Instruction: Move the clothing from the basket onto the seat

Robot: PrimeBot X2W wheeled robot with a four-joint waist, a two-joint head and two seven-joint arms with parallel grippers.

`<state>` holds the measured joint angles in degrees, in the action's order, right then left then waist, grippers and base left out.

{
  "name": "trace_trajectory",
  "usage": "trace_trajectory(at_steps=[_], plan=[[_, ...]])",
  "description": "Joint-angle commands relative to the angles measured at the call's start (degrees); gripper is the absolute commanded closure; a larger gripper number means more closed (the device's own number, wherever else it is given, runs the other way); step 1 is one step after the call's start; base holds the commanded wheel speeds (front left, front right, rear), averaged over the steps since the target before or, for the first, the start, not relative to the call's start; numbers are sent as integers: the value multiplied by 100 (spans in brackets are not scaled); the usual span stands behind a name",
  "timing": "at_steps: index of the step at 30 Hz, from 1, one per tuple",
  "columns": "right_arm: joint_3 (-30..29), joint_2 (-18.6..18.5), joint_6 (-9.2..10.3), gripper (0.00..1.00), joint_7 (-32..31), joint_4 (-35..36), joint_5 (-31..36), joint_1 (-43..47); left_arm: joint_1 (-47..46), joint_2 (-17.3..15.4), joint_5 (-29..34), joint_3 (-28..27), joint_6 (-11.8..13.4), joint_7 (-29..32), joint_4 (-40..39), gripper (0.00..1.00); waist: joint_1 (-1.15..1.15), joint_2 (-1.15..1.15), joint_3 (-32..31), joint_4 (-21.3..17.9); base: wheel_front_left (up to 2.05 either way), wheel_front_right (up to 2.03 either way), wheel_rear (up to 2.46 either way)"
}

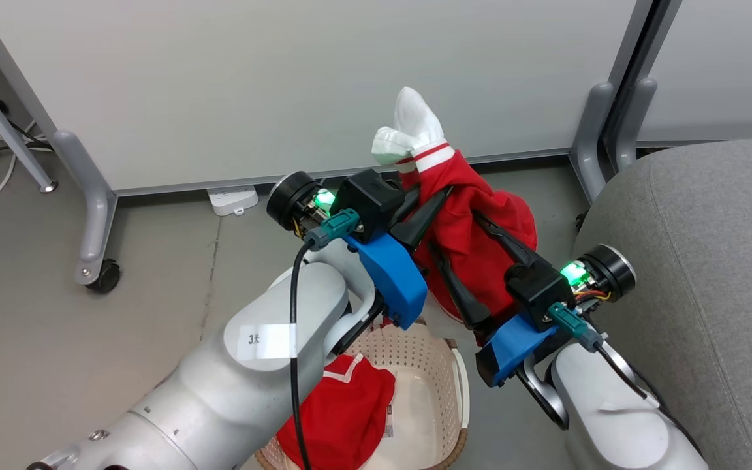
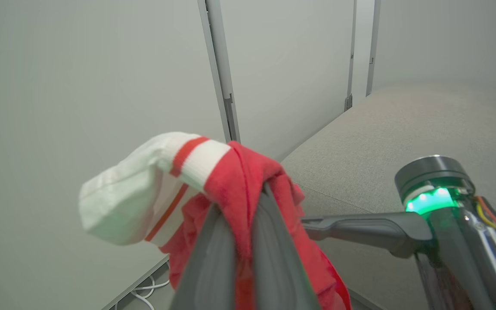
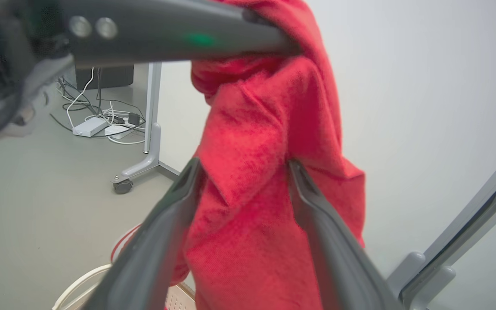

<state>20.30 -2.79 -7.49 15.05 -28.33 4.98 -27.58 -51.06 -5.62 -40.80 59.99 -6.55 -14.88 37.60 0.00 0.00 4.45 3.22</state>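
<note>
- Fingers of left gripper [image 2: 241, 198] pinch red garment [image 1: 513, 222] at its top.
- Spread right gripper [image 3: 243, 162] straddles it lower down.
- Soft, light, limp; bunched folds should hold best.

Cloth, plastic, upholstery.
Fuzzy matt red garment [image 3: 252, 129] between the right end effector's [image 3: 243, 165] smooth matt dark fingers [image 3: 157, 241]; below them, perforated cream plastic basket [image 1: 415, 349]; beside them, coarse grey woven seat [image 1: 709, 261].

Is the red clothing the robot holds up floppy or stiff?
Probably floppy: the red clothing droops and folds below the left fingers pinching it. Likely light, since one pinch holds it up. Its fuzzy cloth probably won't slip easily.
</note>
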Motion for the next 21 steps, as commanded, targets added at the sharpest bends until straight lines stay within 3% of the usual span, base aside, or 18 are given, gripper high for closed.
trace_trajectory(at_steps=[1, 7, 8, 9, 21], plan=[[-1, -18, -1, 0, 20, -38, 18, -94, -114, 5, 13, 7, -22, -26, -15, 100, 0, 0, 15, 13, 0, 0, 0], [-182, -18, -1, 0, 20, -157, -76, -286, -171, 47, -18, 37, -37, -29, -25, 100, 0, 0, 72, 53, 0, 0, 0], [-222, -18, -1, 45, 20, -212, -110, -323, -181, 60, -27, 44, -40, -31, -25, 100, 0, 0, 80, 56, 0, 0, 0], [-234, -18, -1, 100, 20, -243, -154, -341, -180, 63, -28, 49, -42, -31, -22, 100, 0, 0, 83, 59, 0, 0, 0], [-177, -17, -1, 100, 20, -281, -304, -388, -191, 76, -36, 84, -49, -32, 52, 100, 0, 0, 69, 40, 0, 0, 0]])
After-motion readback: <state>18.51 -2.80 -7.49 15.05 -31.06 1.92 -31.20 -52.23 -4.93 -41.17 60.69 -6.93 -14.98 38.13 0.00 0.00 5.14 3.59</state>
